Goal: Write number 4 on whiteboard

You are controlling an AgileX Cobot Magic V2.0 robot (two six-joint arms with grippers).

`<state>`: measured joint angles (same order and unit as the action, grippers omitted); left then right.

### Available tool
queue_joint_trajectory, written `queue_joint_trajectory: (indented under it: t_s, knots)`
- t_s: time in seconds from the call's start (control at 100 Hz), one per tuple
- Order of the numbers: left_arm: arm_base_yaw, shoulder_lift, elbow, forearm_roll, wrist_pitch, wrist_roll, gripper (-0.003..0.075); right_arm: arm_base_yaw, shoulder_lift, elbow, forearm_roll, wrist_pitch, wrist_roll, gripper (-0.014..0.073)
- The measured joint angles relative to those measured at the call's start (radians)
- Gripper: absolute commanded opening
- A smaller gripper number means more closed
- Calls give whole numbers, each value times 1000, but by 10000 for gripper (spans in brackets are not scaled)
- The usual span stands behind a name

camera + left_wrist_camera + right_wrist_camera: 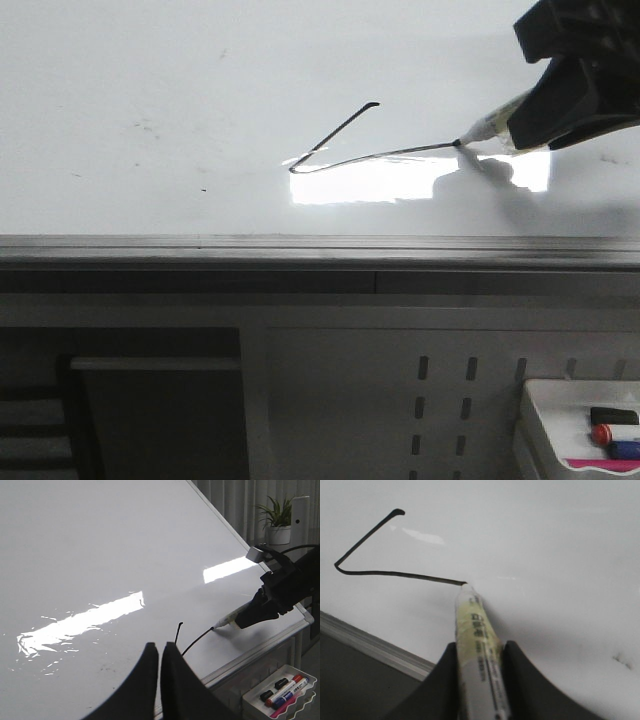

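Observation:
The whiteboard [150,60] fills the upper half of the front view, glossy white with faint smudges. Two black strokes of the number 4 [335,135] are on it: a slanted line and a long crossbar [395,573] running from its lower end. My right gripper [479,650] is shut on a marker [475,625], and the marker's tip [458,144] touches the board at the crossbar's right end. My left gripper [160,647] hovers well away from the strokes [197,639]. Its fingers are shut with nothing between them. It is out of the front view.
A grey metal edge strip [300,250] runs along the board's near side. A small white tray [545,400] of markers sits below it at the right. In the left wrist view a potted plant [277,517] stands beyond the board's far corner.

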<state>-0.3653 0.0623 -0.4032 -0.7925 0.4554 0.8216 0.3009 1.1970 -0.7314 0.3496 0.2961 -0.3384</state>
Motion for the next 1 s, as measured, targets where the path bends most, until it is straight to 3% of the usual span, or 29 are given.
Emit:
queue_joint_trajectory:
  t_s: [0.18,0.48,1.0]
  knots:
    - [0,0,0,0,0,0,-20,3,-38,0,11,21,0,-60]
    - [0,0,0,0,0,0,-20,106,-135,-50,28,-6,0,-60]
    - [0,0,0,0,0,0,-20,120,29,-52,32,-116,0,-66]
